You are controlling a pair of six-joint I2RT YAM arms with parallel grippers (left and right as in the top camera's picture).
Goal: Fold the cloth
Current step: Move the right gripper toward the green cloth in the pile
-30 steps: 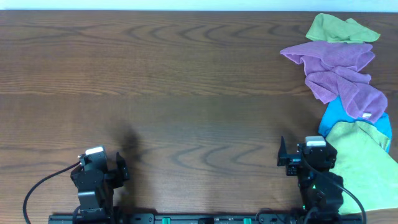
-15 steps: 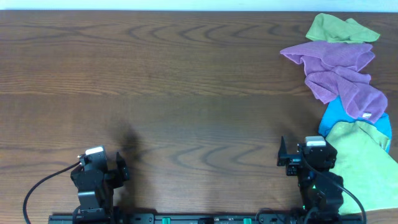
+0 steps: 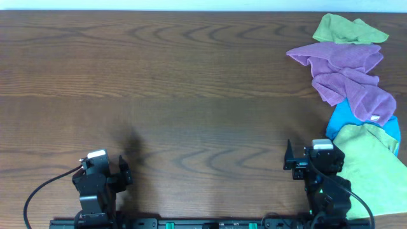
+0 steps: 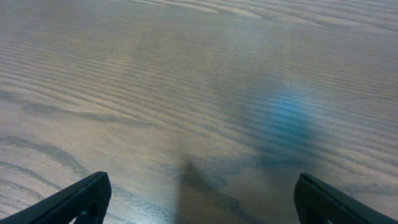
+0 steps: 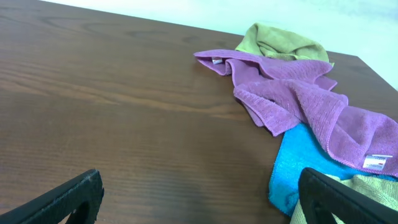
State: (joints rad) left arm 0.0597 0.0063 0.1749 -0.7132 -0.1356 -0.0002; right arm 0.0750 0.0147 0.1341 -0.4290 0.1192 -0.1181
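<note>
Several cloths lie heaped at the table's right side: a green cloth (image 3: 346,28) at the back, a purple cloth (image 3: 350,73) over a blue cloth (image 3: 348,119), and a light green cloth (image 3: 372,168) nearest the front. The purple cloth (image 5: 298,93), blue cloth (image 5: 298,165) and back green cloth (image 5: 280,42) also show in the right wrist view. My right gripper (image 3: 299,162) is open and empty, just left of the light green cloth. My left gripper (image 3: 111,173) is open and empty over bare wood at the front left, far from the cloths.
The wooden table (image 3: 178,95) stretches from the left edge to the cloth pile. The arm bases and cables sit along the front edge (image 3: 191,222). The table's far edge (image 3: 191,11) meets a pale wall.
</note>
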